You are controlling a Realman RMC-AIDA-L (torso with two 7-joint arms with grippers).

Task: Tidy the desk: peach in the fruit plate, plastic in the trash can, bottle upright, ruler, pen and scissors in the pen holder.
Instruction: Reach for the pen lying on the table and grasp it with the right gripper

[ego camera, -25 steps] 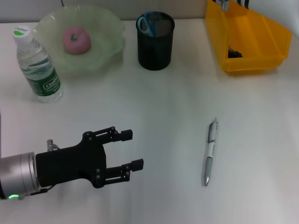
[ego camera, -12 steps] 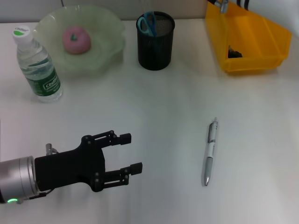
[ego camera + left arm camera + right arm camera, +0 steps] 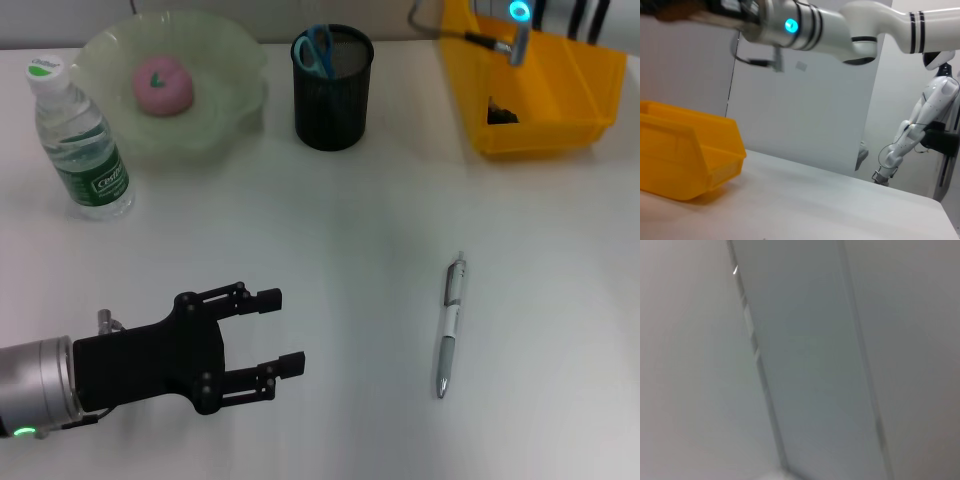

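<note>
Spanning the whole head view, the white bench (image 3: 340, 210) carries a mostly tidied layout. Yellow trash bin (image 3: 545, 90) at far right holds a dark scrap, likely the plastic, so that step looks done. Green fruit plate (image 3: 225, 90) at far left holds the pink peach (image 3: 162, 85): done. Left gripper (image 3: 272, 329) hovers low over the near-left bench, fingers apart and holding nothing, well apart from everything. Black mesh pen holder (image 3: 332, 90) stands between plate and bin, blue-handled scissors (image 3: 316, 50) already inside; ruler not visible, possibly in the holder, cannot tell. Water bottle (image 3: 80, 140) stands upright just beside the plate: done. Silver pen (image 3: 450, 328) lies flat on the bare bench, near right, well apart from the holder: the one item plainly left. Right arm shows only as a lit wrist at the far edge above the bin; its fingers cannot be made out. Judged nearly complete.
</note>
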